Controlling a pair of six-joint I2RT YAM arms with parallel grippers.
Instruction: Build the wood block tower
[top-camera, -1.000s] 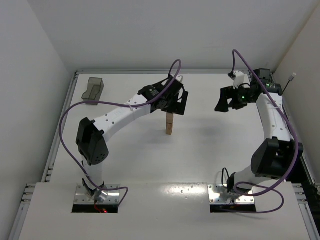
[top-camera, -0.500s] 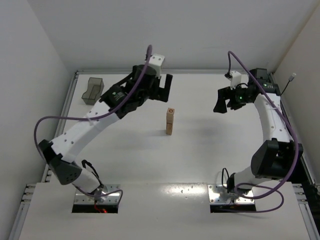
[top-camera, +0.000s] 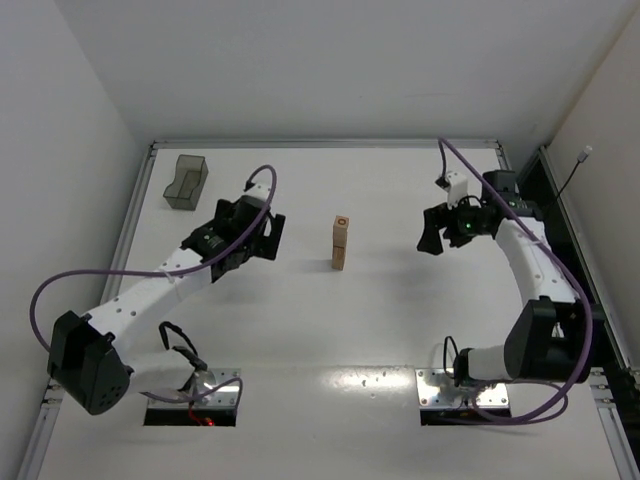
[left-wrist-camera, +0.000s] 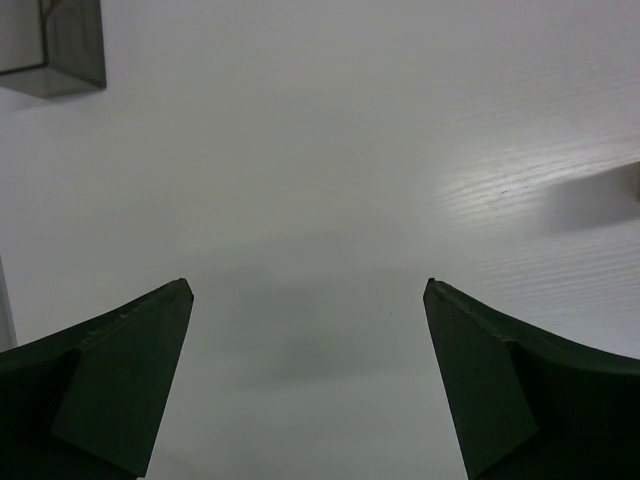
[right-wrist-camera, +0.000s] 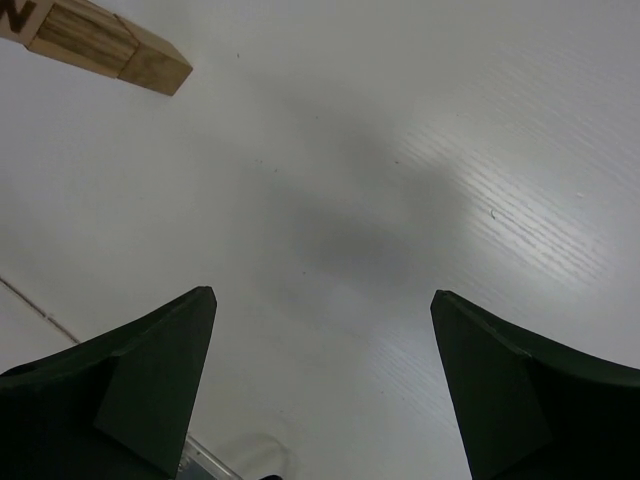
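The tower (top-camera: 340, 243) of tan wood blocks stands upright at the table's middle, one block wide, with a dark ring mark on top. Part of it shows at the top left of the right wrist view (right-wrist-camera: 95, 42). My left gripper (top-camera: 272, 238) is open and empty, left of the tower and apart from it; its fingers (left-wrist-camera: 120, 385) frame bare table. My right gripper (top-camera: 431, 231) is open and empty, right of the tower and apart from it; its fingers (right-wrist-camera: 150, 385) also frame bare table.
A translucent dark-grey bin (top-camera: 186, 182) stands at the table's back left; it also shows at the top left of the left wrist view (left-wrist-camera: 55, 45). The white table (top-camera: 400, 320) has a raised rim along its left and back edges.
My left gripper has let go of the tower's top, swung up and back, then come down to the left of the tower. My right gripper has drifted slightly down and left.
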